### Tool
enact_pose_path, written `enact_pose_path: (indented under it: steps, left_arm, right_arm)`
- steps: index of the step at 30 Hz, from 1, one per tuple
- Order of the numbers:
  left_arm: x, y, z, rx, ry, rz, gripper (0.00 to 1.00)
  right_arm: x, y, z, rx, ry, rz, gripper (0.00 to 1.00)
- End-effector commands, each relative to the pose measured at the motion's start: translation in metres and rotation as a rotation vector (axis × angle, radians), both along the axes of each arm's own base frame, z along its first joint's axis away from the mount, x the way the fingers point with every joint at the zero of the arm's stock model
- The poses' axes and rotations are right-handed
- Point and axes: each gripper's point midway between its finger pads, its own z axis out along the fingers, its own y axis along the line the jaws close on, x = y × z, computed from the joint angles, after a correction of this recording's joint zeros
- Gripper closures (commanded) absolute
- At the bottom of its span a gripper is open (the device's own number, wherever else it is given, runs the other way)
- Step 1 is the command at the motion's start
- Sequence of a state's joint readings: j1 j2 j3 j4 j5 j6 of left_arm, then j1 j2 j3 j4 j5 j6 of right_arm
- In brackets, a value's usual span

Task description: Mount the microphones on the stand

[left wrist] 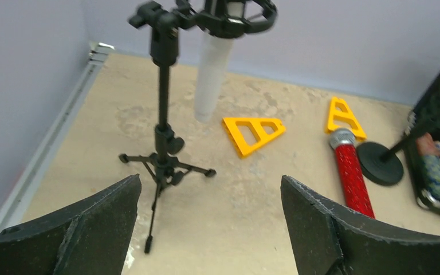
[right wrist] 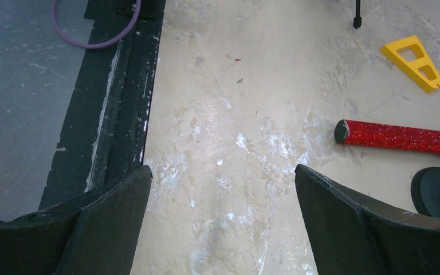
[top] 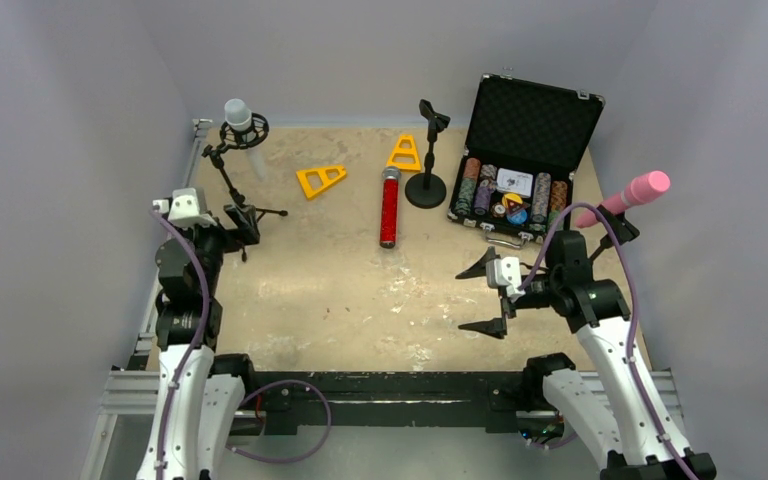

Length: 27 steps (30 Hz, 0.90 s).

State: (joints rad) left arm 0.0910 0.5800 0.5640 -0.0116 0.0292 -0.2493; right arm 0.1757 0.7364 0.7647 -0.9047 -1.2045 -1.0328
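Red mic [top: 389, 208] is laid flat on tabletop [top: 340, 290], well apart from L end effector [left wrist: 210, 180] & R end effector [right wrist: 223, 169]; both are spread wide, nothing gripped.

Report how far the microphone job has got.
Done: the white microphone sits in the tripod stand's ring mount, and the pink microphone appears clipped to a stand at the right edge. In hand: nothing; the left gripper and right gripper are open and empty. Left: the red microphone lies flat beside the round-base stand, whose clip is empty.
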Motion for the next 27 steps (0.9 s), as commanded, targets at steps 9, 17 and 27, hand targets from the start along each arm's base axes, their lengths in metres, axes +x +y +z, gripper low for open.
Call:
enact_pose_path:
  steps: [9, 17, 27]
  left_arm:
    - [-0.058, -0.088, 0.006, 0.051, 0.015, -0.429, 0.01]
    - [-0.073, -0.108, -0.006, -0.006, 0.026, -0.531, 0.01]
    - [-0.076, -0.116, -0.006, -0.032, 0.026, -0.577, 0.01]
  right_arm:
    - [0.012, -0.011, 0.019, -0.098, -0.011, -0.072, 0.01]
    - [0.032, -0.016, 0.041, -0.136, 0.007, -0.152, 0.01]
    - [0.067, -0.017, 0.056, -0.144, 0.070, -0.270, 0.01]
